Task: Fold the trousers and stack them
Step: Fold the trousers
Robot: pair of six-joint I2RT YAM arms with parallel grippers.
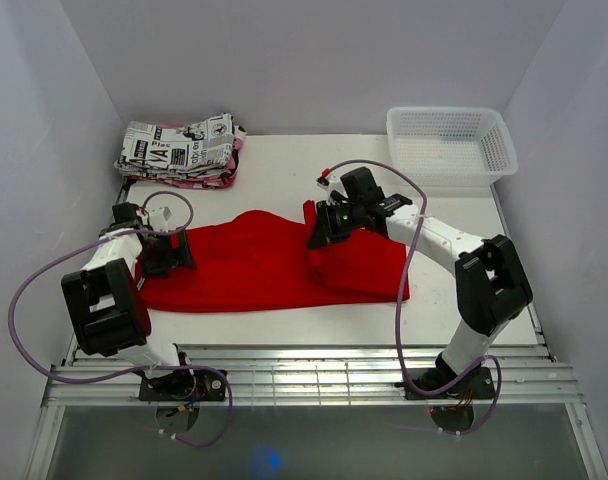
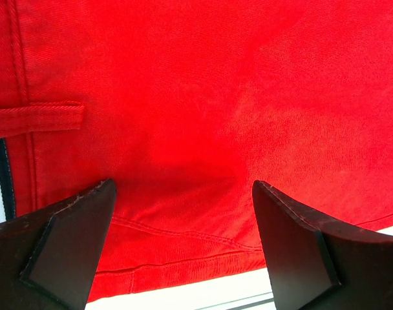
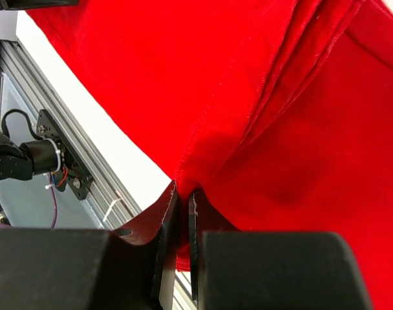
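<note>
The bright red trousers (image 1: 254,265) lie across the middle of the table, their right part folded over into a thicker pad (image 1: 369,265). My right gripper (image 1: 322,232) is shut on a fold of the trousers (image 3: 248,97), the cloth pinched between its fingertips (image 3: 174,200) and lifted slightly. My left gripper (image 1: 174,252) is open at the left end of the trousers. In the left wrist view its fingers (image 2: 67,226) stand wide apart just above the waistband hem (image 2: 183,258), with nothing between them.
A folded black-and-white newspaper-print garment (image 1: 179,150) lies at the back left. A white mesh basket (image 1: 450,145) stands at the back right. The aluminium rail (image 1: 314,375) runs along the table's near edge.
</note>
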